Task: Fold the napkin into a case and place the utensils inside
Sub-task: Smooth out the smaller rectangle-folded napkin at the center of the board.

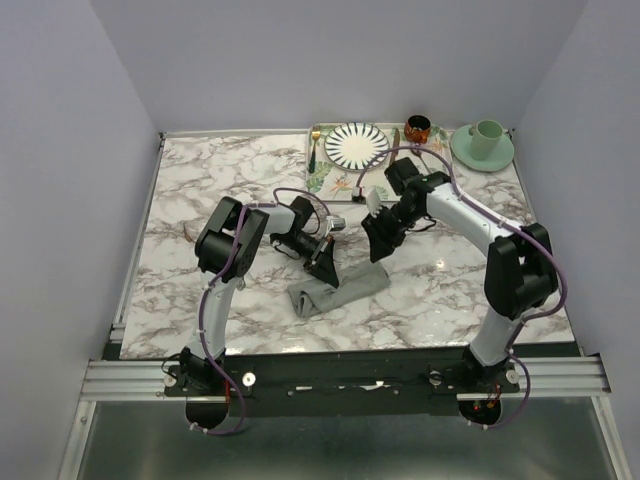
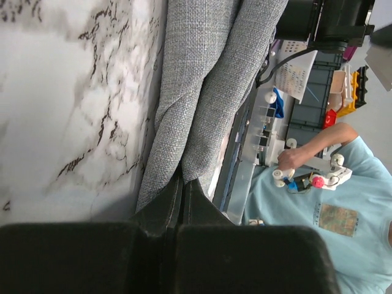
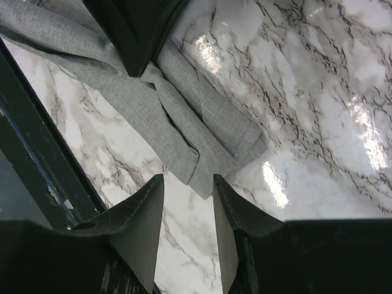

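Marble table [image 1: 200, 190] is carrying the folded napkin [image 1: 350, 285] at centre, long axis running 8-to-2 o'clock | left jaws are pressing together, seemingly pinching its top fold mid-length | right jaws are hovering spread, empty, napkin's 2 o'clock end lying near their 6 o'clock; right arm looking nearer that end.

I count one napkin [image 1: 338, 287], one striped plate [image 1: 356, 144], one leaf-print tray [image 1: 322, 180], one green cup [image 1: 487, 133], one saucer [image 1: 465, 153], one small dark pot [image 1: 417, 127]

Grey napkin [image 1: 345, 288] folded narrow, lying flat
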`<state>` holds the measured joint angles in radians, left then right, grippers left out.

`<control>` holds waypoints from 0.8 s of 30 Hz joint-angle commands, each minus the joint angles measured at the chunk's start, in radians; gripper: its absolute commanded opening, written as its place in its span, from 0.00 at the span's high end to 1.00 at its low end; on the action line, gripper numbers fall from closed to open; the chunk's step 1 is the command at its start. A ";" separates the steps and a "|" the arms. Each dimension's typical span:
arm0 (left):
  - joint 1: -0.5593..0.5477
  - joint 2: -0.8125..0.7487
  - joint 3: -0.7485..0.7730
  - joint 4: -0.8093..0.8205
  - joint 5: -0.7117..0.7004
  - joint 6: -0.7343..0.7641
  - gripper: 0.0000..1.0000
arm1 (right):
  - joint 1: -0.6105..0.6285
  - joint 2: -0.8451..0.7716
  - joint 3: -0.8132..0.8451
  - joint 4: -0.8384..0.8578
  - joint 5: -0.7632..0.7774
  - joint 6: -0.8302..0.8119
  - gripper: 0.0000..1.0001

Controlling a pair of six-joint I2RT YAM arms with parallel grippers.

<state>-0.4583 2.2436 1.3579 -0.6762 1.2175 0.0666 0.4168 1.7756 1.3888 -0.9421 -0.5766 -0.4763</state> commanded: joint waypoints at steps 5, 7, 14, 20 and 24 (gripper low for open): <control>0.012 0.040 0.014 -0.003 -0.078 0.052 1.00 | 0.060 0.085 -0.046 0.144 -0.009 0.022 0.52; 0.015 0.042 0.012 -0.005 -0.075 0.052 1.00 | 0.062 0.100 -0.053 0.152 -0.006 0.025 0.52; 0.018 0.045 0.021 -0.011 -0.072 0.055 1.00 | 0.073 0.116 -0.094 0.206 0.015 0.042 0.51; 0.018 0.036 0.023 -0.011 -0.072 0.055 1.00 | 0.083 0.140 -0.109 0.227 0.064 0.042 0.68; 0.027 0.019 0.026 -0.005 -0.070 0.045 1.00 | 0.085 0.156 -0.122 0.239 0.095 0.041 0.83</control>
<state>-0.4515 2.2520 1.3697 -0.7017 1.2201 0.0822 0.4919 1.8957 1.2972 -0.7361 -0.5423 -0.4351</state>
